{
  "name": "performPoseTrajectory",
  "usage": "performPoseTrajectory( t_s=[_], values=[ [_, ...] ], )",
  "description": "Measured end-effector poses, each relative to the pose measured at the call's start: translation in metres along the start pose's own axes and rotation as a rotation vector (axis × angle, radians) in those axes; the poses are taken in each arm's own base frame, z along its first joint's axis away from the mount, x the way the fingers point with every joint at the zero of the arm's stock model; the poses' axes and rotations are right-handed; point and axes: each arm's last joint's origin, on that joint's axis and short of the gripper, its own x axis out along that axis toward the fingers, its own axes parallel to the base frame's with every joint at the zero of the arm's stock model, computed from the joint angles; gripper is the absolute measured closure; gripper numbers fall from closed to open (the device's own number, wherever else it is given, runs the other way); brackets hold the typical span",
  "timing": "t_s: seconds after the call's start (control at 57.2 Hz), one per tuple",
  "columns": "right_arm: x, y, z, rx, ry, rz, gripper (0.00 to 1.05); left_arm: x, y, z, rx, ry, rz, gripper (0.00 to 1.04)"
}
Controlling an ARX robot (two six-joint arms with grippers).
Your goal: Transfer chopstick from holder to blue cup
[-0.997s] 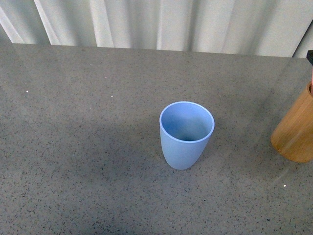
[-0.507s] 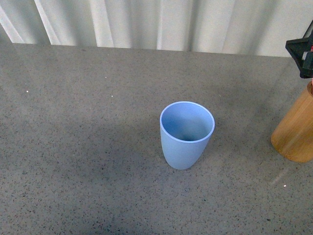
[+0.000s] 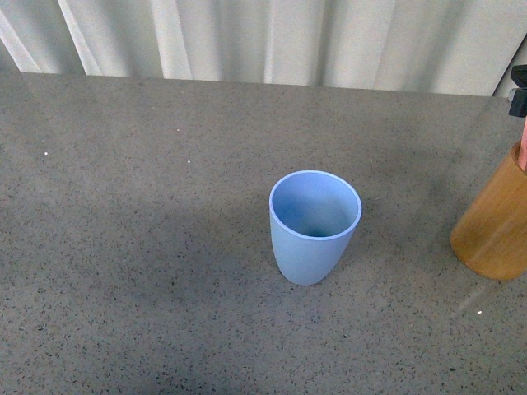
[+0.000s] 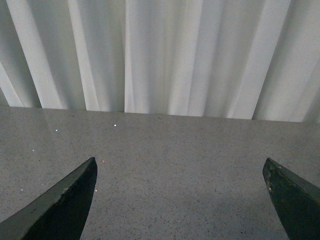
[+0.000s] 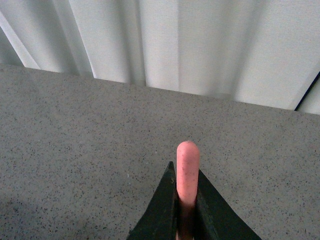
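Observation:
The blue cup (image 3: 314, 226) stands upright and empty at the middle of the grey table. At the right edge of the front view the brown wooden holder (image 3: 495, 226) leans a little, partly cut off. Just above it my right gripper (image 3: 521, 103) shows as a dark bit at the frame edge, with a sliver of the pink chopstick (image 3: 522, 156) below it. In the right wrist view the right gripper (image 5: 186, 197) is shut on the chopstick (image 5: 187, 165), whose rounded end sticks out past the fingertips. My left gripper (image 4: 180, 172) is open over bare tabletop.
A speckled grey table (image 3: 148, 247) spreads around the cup. White pleated curtains (image 3: 272, 37) hang along its far edge.
The right gripper at the right edge has shifted: it jutted further into the front view half a second ago and now shows less. The holder has shifted slightly left and down.

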Motion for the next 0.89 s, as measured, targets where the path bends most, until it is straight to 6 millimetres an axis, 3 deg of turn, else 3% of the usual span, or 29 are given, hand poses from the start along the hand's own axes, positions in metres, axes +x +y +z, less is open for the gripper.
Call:
performPoseTrajectory(
  t_s=[0.297,0.524,0.752,0.892],
  values=[
    [-0.011,0.0,0.004,0.0,-0.01,0.007,1.02,0.0,0.0,0.0,0.0,0.0,0.0,0.07],
    [-0.025,0.003,0.021,-0.041,-0.054,0.02,1.02,0.0,0.0,0.0,0.0,0.0,0.0,0.07],
    [-0.045,0.011,0.061,-0.165,-0.183,-0.015,1.02,0.0,0.0,0.0,0.0,0.0,0.0,0.07],
    [-0.057,0.029,0.112,-0.188,-0.316,-0.001,1.02,0.0,0.0,0.0,0.0,0.0,0.0,0.07]
  ],
)
